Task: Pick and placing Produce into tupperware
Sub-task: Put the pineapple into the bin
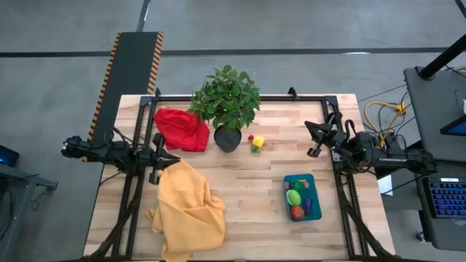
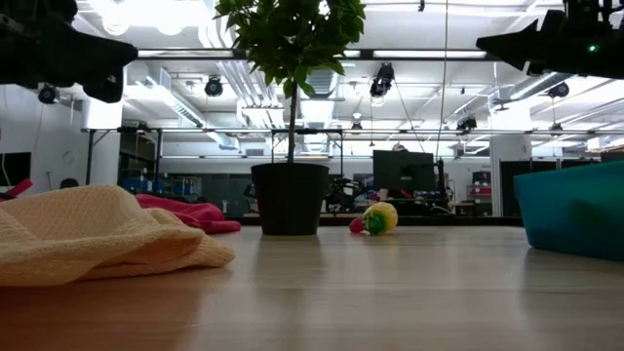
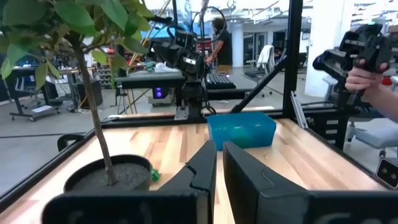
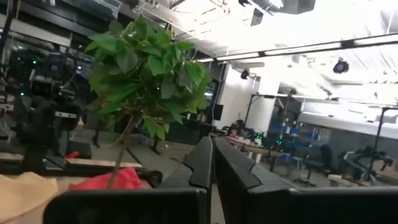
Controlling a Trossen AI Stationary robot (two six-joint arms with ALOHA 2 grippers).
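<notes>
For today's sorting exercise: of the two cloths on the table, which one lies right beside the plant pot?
The red cloth: it lies right next to the black plant pot near the table's far edge, while the yellow cloth sprawls lower down, nearer the left tool.

Robotics laboratory in an open industrial hall: exposed white ceiling ducts (image 2: pixel 224 73), black-framed workbenches with dark flat monitors (image 2: pixel 407 174), and a pale butcher-block wooden table (image 1: pixel 240 196) at centre.

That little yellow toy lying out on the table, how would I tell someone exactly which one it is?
Find the potted plant at the table's back middle. Just right of its dark pot lies the yellow toy, with green bits. It and the small red piece beside it are the only produce on bare wood; the rest sit in the teal container.
</notes>
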